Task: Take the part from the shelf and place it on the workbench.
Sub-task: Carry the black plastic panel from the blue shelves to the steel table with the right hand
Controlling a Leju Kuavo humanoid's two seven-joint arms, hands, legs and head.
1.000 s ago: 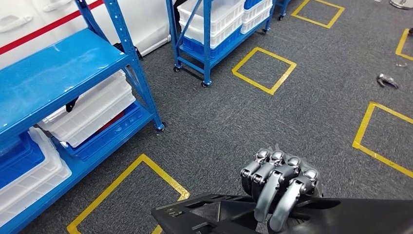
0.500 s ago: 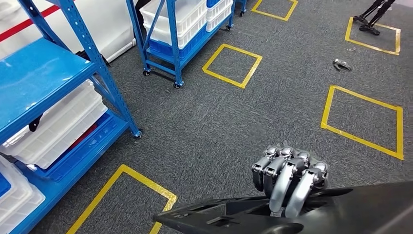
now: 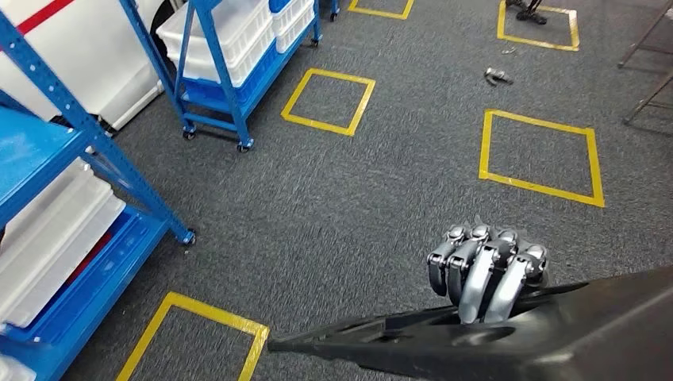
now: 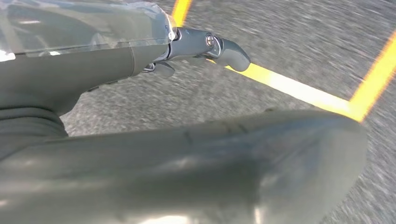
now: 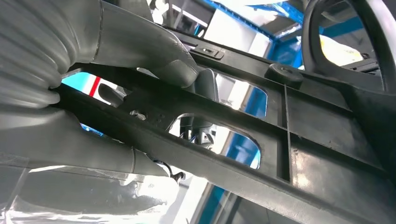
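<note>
Black moulded plastic, long, flat and ribbed with cut-out slots: the part lies along the bottom of the frame. Metallic right hand has its fingers curled together over the part's upper edge. Left hand: its fingers are in view, holding nothing. Grey rough carpet carries yellow tape squares.

Right hand grips the part, which extends to its left. Shelf rack far left of the hand; wheeled rack ahead-left; floor squares ahead.
</note>
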